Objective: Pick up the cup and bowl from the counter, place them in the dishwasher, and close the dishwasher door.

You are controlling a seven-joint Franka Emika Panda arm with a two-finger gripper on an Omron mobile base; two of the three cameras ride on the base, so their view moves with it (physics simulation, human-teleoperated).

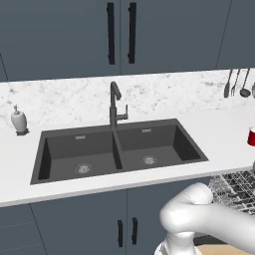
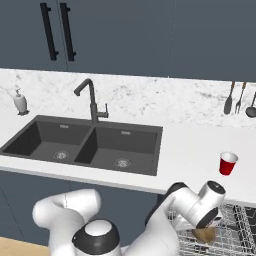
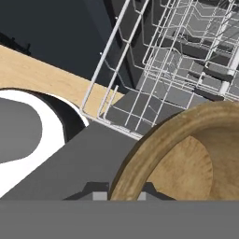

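Observation:
My gripper is shut on the rim of the tan-brown bowl, holding it just above the silvery wire rack of the open dishwasher. In the hand view the bowl looms at the lower right, with the rack behind it and the lowered dark grey dishwasher door beneath. The red cup stands upright on the white counter, above and to the right of my hand. At the right edge of the left base view the cup sits above the rack.
A dark double sink with a tall faucet sits left of the cup. A white soap bottle stands at the far left. Utensils hang on the back wall. Dark-blue cabinets run above the counter.

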